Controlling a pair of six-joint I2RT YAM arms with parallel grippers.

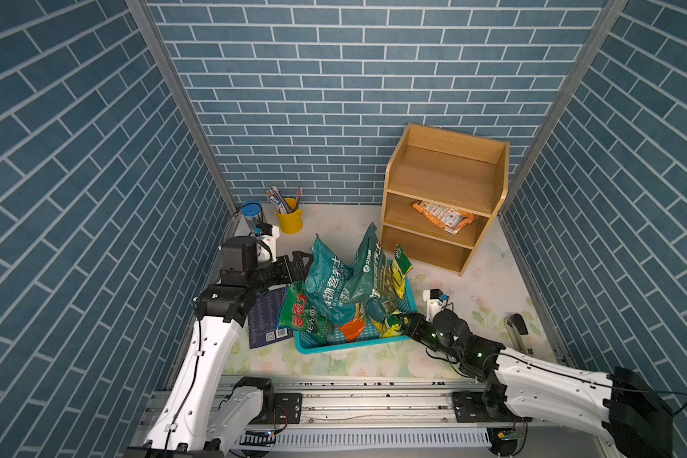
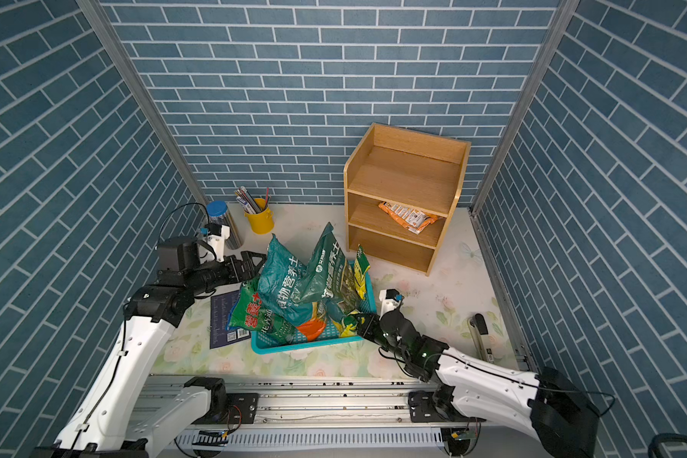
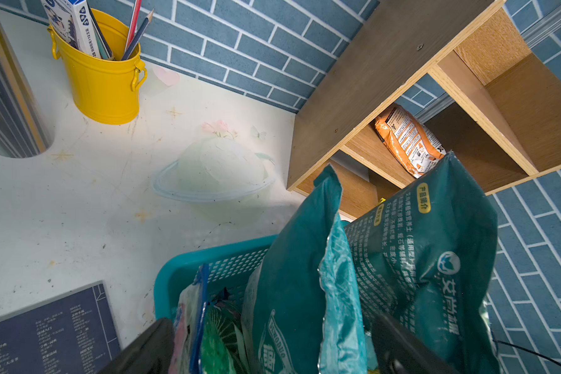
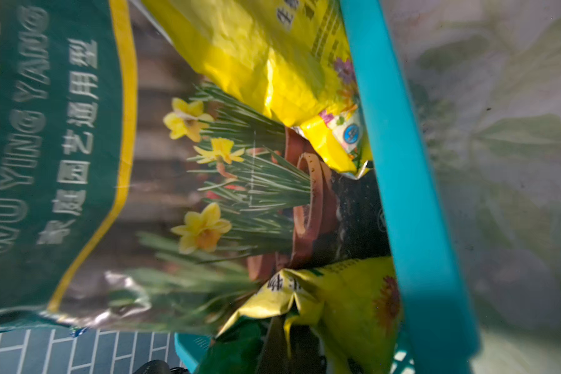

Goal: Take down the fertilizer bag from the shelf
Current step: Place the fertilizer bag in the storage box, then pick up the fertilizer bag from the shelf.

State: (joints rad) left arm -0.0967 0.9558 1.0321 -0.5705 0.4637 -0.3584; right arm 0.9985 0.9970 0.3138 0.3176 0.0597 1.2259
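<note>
Fertilizer bag (image 1: 445, 216), orange, lies flat on the middle tier of the wooden shelf (image 1: 445, 178), which stands at the upper right of the worktop (image 1: 492, 285) in both top views. Below and left of the shelf, at frame centre, sits a turquoise basket (image 1: 334, 349) stuffed with upright teal soil bags (image 1: 330, 285).

The left gripper (image 1: 304, 261) is at the basket's left side. In the left wrist view its fingers (image 3: 143, 349) stand wide apart, with the tops of the teal bags between them. The right gripper (image 1: 398, 319) is at the basket's lower right corner, its fingers drawn fully together. The tips are against a yellow bag (image 1: 389, 329); whether they pinch it I cannot tell.

The orange bag is well apart from both grippers, up and to the right of them. A yellow pencil bucket (image 1: 289, 222) stands at the upper left of the worktop.
</note>
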